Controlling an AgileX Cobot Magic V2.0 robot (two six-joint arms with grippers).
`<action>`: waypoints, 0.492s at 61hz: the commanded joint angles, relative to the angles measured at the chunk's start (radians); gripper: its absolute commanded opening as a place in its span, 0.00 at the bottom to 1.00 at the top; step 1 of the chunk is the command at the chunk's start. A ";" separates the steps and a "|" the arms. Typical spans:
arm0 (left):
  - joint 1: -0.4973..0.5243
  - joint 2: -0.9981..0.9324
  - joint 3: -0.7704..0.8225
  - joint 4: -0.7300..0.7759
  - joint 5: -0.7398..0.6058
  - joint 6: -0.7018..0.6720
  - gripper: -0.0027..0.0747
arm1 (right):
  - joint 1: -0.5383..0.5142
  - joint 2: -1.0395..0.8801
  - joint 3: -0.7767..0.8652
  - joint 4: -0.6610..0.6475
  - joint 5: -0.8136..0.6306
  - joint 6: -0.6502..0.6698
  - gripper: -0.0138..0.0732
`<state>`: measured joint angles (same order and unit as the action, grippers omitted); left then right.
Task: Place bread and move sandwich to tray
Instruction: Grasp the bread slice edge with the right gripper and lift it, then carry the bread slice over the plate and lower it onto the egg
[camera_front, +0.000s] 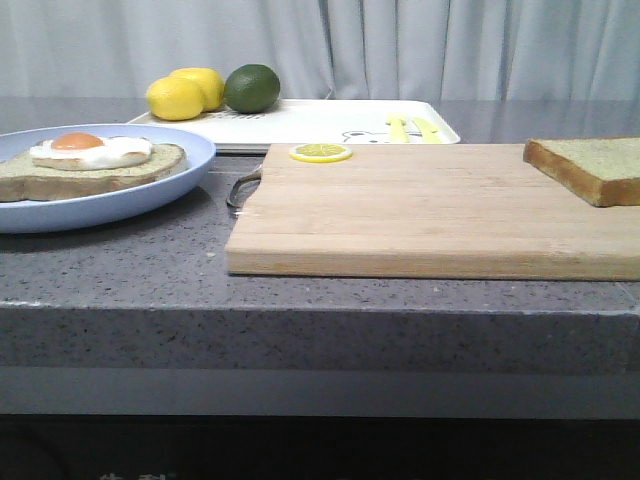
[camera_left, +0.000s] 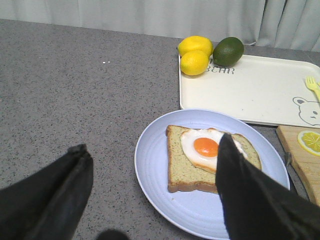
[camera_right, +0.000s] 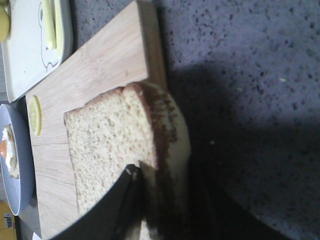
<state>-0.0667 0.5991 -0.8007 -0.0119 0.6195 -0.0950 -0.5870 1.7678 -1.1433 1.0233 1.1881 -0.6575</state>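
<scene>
The bread (camera_front: 590, 165) lies at the right end of the wooden cutting board (camera_front: 430, 215). In the right wrist view my right gripper (camera_right: 165, 175) is closing on the bread (camera_right: 110, 135) at its crust edge, with one finger (camera_right: 125, 195) on its top face and the other lost in shadow. The sandwich (camera_front: 90, 160), a slice bearing a fried egg, lies on the light-blue plate (camera_front: 100, 205) at the left. My left gripper (camera_left: 152, 145) hangs open and empty high above the table, short of the plate (camera_left: 165, 200). The white tray (camera_front: 330, 122) is at the back. Neither gripper shows in the front view.
Two lemons (camera_front: 185, 92) and a green avocado (camera_front: 251, 88) sit on the tray's left end, and yellow cutlery (camera_front: 410, 128) on its right. A lemon slice (camera_front: 320, 152) lies on the board's far left corner. The board has a metal handle (camera_front: 240, 188) facing the plate.
</scene>
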 joint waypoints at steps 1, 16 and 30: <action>0.002 0.008 -0.026 0.001 -0.083 -0.002 0.70 | 0.000 -0.053 -0.026 0.074 0.152 -0.012 0.34; 0.002 0.008 -0.026 0.001 -0.083 -0.002 0.70 | 0.000 -0.131 -0.026 0.103 0.152 -0.012 0.21; 0.002 0.008 -0.026 0.001 -0.088 -0.002 0.69 | 0.001 -0.245 -0.026 0.174 0.152 0.019 0.09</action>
<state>-0.0667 0.5991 -0.8007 -0.0119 0.6195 -0.0950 -0.5856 1.6010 -1.1433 1.0867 1.1901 -0.6539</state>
